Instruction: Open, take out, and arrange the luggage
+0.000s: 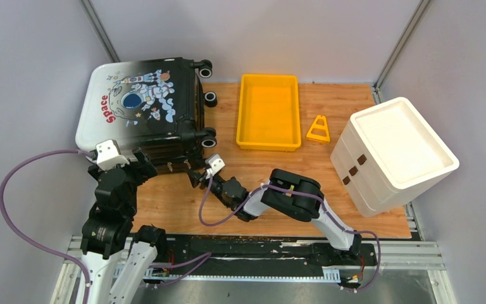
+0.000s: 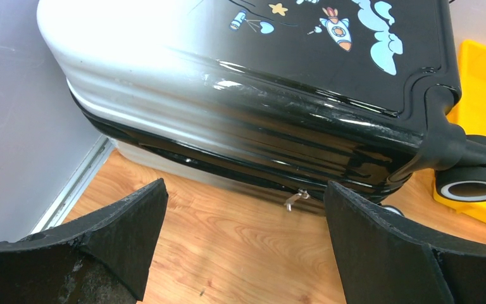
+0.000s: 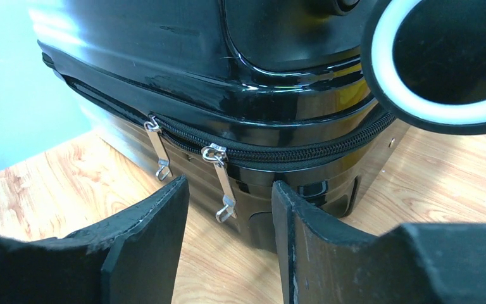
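The luggage (image 1: 140,104) is found lying flat at about 10 o'clock on the wooden table (image 1: 177,206), printed side up, with its wheels turned toward 3 o'clock. Along its near edge the zipper is seen closed, and two metal zipper pulls (image 3: 158,152) (image 3: 223,183) hang down from it side by side. The right gripper (image 3: 230,202) is held low at the suitcase's near corner, at 5 o'clock of the shell; its fingers are parted, and the nearer pull hangs in the gap between them with no contact visible. A black wheel (image 3: 440,63) with a white ring is seen just above that gripper, at 1 o'clock. The left gripper (image 2: 243,209) is held spread wide and empty just off the near side of the shell. A yellow tray (image 1: 269,147) is placed at 12 o'clock of the table, a small yellow triangular stand (image 1: 317,130) just beside it, and a white drawer cabinet (image 1: 392,152) at 3 o'clock.
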Robot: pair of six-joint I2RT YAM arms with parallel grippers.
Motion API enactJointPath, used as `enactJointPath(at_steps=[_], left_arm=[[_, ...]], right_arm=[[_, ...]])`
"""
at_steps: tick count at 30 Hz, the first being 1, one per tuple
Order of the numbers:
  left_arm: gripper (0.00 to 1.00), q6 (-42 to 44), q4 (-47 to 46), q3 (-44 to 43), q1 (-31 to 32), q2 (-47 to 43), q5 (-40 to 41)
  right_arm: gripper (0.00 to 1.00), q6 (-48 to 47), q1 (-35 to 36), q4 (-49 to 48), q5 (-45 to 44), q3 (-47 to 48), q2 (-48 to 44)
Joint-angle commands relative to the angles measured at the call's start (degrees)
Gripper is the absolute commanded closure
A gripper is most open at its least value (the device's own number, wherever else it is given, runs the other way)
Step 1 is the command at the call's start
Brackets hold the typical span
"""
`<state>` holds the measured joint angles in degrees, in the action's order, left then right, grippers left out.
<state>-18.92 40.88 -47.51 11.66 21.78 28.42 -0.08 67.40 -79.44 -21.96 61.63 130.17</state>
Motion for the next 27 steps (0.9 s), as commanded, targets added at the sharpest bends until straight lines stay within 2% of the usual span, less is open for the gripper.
enactJointPath(at_steps=[1, 4, 9, 14, 17, 27], left_arm=[[0.00, 1.1, -1.8, 0.0, 0.2, 0.2, 0.3], [0.00, 1.1, -1.8, 0.0, 0.2, 0.1, 0.3], [0.00, 1.0, -1.8, 0.0, 0.2, 0.1, 0.4], [0.00, 1.0, -1.8, 0.0, 0.2, 0.0, 0.4], [0.00, 0.9, -1.7, 0.0, 0.2, -0.1, 0.6], [0.00, 0.9, -1.6, 0.0, 0.2, -0.3, 0.6]], right_arm=[[0.49, 2.1, -0.2, 3.7, -1.4, 3.8, 3.0], [0.49, 2.1, 0.1, 3.9, -2.4, 4.6, 3.6], [0.55, 0.4, 2.6, 4.9, -10.2, 5.9, 3.7], [0.55, -2.6, 5.7, 5.2, -16.7, 8.9, 5.4], [0.53, -3.2, 6.0, 9.1, -20.2, 13.2, 7.4], [0.51, -6.3, 5.5, 8.1, -23.2, 18.4, 10.7]])
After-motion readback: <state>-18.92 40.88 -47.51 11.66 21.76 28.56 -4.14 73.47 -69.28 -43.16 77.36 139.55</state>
